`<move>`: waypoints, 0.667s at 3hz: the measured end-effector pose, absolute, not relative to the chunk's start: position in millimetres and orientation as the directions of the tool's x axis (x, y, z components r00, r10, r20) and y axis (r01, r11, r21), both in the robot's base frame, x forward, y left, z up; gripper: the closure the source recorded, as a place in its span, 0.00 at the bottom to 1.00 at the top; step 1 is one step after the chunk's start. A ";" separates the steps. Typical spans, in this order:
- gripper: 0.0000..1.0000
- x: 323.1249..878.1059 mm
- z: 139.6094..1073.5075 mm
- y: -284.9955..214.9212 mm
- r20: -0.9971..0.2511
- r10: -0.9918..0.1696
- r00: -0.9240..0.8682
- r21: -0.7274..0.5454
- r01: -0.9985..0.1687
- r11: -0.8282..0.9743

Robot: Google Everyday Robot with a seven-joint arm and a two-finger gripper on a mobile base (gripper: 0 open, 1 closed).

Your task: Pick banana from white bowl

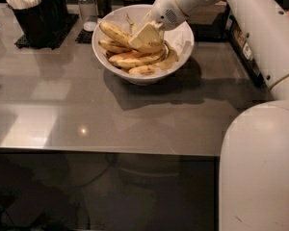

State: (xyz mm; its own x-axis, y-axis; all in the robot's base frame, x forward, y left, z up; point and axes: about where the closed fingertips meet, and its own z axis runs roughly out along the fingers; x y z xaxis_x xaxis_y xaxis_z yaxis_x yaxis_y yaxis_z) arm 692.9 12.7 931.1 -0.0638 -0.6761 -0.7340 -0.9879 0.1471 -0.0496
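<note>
Gripper [145,35] hangs low inside the white bowl [182,38], at twelve o'clock on the grey table [77,109] — whether it is apart or clamped, I cannot tell; the banana [114,32] lies atop the other bananas [135,60] in that bowl, its four-o'clock end under the gripper. Black caddy [36,20] stands at nine o'clock of the bowl.

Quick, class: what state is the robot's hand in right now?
Hand: down in the white bowl, against the bananas; whether it is open, closed or holding one cannot be told.
</note>
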 end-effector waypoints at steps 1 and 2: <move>1.00 659.5 968.2 -5.5 -0.752 -0.659 0.012 -0.089 -0.993 0.083; 1.00 612.4 1012.7 -25.6 -0.750 -0.658 0.067 -0.137 -0.989 0.055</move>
